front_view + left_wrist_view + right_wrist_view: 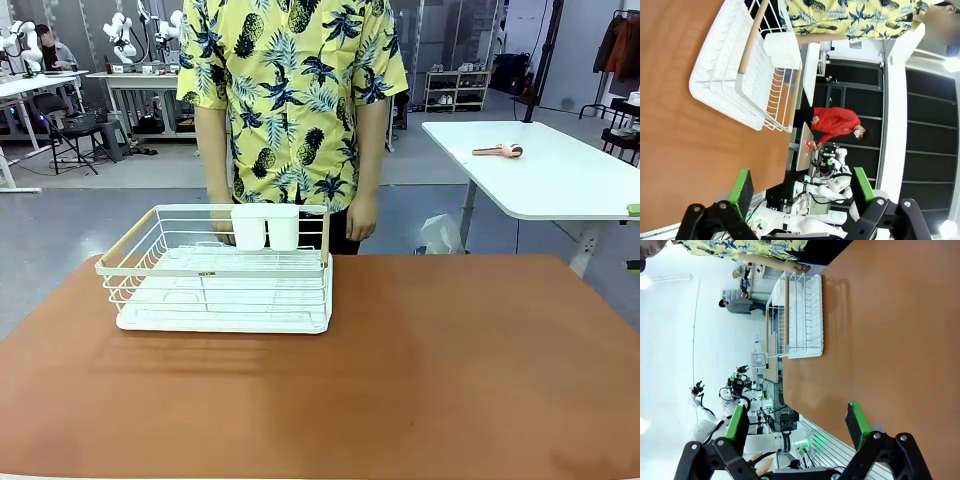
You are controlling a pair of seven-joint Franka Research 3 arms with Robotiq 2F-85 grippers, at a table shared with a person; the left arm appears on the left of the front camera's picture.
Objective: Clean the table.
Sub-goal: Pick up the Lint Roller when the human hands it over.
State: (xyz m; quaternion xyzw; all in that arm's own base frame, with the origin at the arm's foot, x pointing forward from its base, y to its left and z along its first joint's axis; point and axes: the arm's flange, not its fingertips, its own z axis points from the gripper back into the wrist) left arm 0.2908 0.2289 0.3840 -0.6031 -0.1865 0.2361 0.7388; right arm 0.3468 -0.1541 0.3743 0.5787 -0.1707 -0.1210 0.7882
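Front view: rack (225, 290) by far table (450, 380) edge, open top rightward

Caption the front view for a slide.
A person in a yellow patterned shirt stands behind the white dish rack on the reddish-brown table.

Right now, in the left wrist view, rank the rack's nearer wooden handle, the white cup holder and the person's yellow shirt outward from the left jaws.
1. nearer wooden handle, near side of the rack.
2. white cup holder, on the rack's far rail.
3. yellow shirt, beyond the table.
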